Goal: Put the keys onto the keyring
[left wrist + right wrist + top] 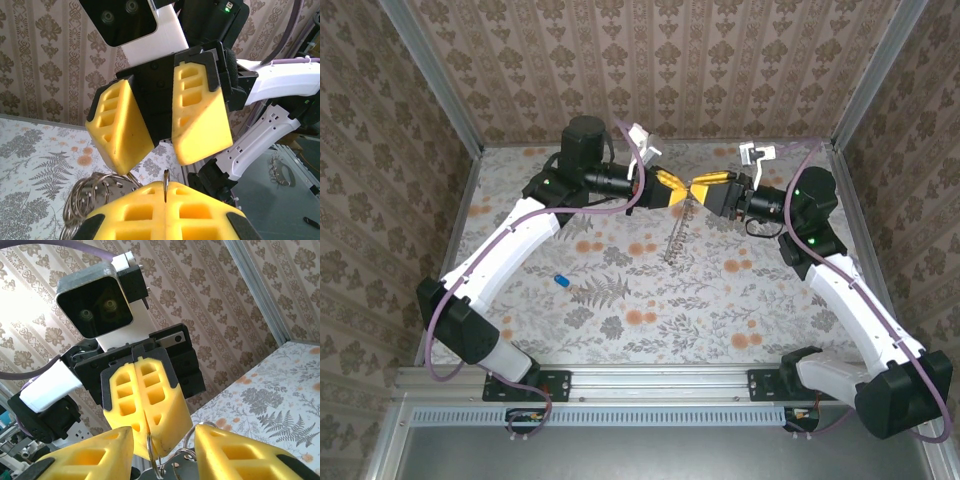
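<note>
Fingers (135,217) of the left gripper (165,189) were clenched flat together. The thin metal ring of the keyring (165,176) stood edge-on in the seam between them, grasped there. Facing it nose to nose, the right gripper (162,150) had its two yellow pads (200,120) standing apart, released and holding nothing. Seen from its own wrist, the ring's wire loops sat in that gap, and I could not tell whether either pad touched them. More coils of wire bunched just beside the left gripper.

From above, the pair met in mid-air towards the rear of the worktop (740,300), near the back wall (650,70) but apart from it. The keyring's grey metal chain (677,238) trailed from the meeting point towards the middle of the worktop. Whether its far end lay on the surface I could not tell.

The key (561,281), blue-headed, lay flat on the floral surface, off to the left and well apart from the chain. It was near the left arm (510,250) without touching it. Between the two arms the worktop lay open right down to the metal rail (650,385) at the near edge. Side walls boxed in both flanks, with each arm's elbow close to its own side.
</note>
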### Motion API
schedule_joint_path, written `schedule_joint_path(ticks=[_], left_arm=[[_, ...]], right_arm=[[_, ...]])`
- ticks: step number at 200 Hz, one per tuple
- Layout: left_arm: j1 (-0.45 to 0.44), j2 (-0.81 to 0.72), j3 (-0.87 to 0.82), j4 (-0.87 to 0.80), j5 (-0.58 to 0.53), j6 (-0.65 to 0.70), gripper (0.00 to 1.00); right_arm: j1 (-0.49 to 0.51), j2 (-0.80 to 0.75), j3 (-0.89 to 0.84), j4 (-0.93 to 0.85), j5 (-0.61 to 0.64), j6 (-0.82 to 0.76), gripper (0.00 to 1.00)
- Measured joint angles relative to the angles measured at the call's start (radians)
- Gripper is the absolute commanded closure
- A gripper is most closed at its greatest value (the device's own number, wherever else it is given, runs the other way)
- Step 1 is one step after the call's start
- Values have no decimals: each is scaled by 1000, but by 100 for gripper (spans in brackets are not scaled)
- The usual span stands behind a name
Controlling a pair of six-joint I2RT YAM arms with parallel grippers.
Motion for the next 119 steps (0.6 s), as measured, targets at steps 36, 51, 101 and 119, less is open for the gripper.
schedule_joint_path(ticks=[36, 51, 101, 119], left_arm=[[0, 0, 1, 0, 0, 0, 100], [1, 0, 1, 0, 0, 0, 100], [1, 5, 1, -1, -1, 0, 100], [3, 9, 1, -3, 0, 0, 100]], right_arm=[[5, 0, 0, -11, -3, -10, 76], [9, 0, 0, -17, -8, -19, 78], [16, -2, 0, -33, -26, -38, 98], [16, -2, 0, -44, -26, -52, 100]])
